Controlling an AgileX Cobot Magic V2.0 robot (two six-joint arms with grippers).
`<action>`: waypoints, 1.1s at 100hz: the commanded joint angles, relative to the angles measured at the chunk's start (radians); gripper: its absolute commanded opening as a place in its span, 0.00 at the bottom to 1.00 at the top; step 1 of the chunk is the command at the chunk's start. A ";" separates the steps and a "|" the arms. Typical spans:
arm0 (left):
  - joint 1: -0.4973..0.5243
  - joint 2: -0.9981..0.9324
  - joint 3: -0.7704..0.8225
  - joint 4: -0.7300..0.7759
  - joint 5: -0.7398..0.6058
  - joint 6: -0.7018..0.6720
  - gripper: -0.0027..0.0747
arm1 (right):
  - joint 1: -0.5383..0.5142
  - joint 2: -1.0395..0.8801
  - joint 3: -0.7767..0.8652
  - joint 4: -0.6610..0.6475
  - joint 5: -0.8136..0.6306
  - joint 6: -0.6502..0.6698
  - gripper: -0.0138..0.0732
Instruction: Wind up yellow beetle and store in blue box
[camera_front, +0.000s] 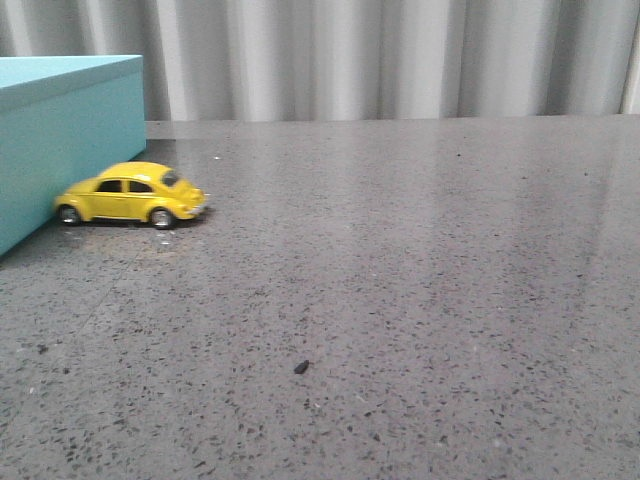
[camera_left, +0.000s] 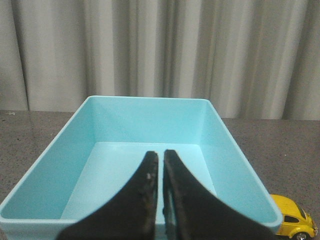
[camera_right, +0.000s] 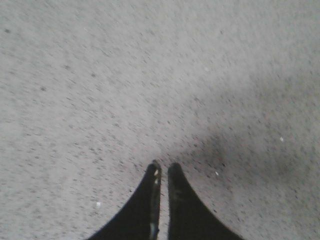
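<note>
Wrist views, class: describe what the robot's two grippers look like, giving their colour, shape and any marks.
Left gripper: two matte black fingers, broad at the base, curving in to narrow tips, with pale scuffs. Right gripper: the same black tapered pair, with a pale streak along one inner edge. No cables or labels show.

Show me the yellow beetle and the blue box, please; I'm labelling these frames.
yellow beetle (camera_front: 130, 196): front view, on its side door.
blue box (camera_left: 150, 117): left wrist view, on its far inner wall; the box is open and empty.
</note>
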 joint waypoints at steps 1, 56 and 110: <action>-0.009 0.023 -0.051 -0.003 -0.083 -0.008 0.01 | 0.026 -0.062 -0.026 -0.009 -0.090 -0.011 0.11; -0.124 0.358 -0.349 -0.003 0.081 0.055 0.01 | 0.038 -0.308 -0.024 -0.009 -0.172 -0.011 0.11; -0.317 0.755 -0.688 0.001 0.242 0.326 0.57 | 0.038 -0.444 0.094 -0.009 -0.153 -0.011 0.11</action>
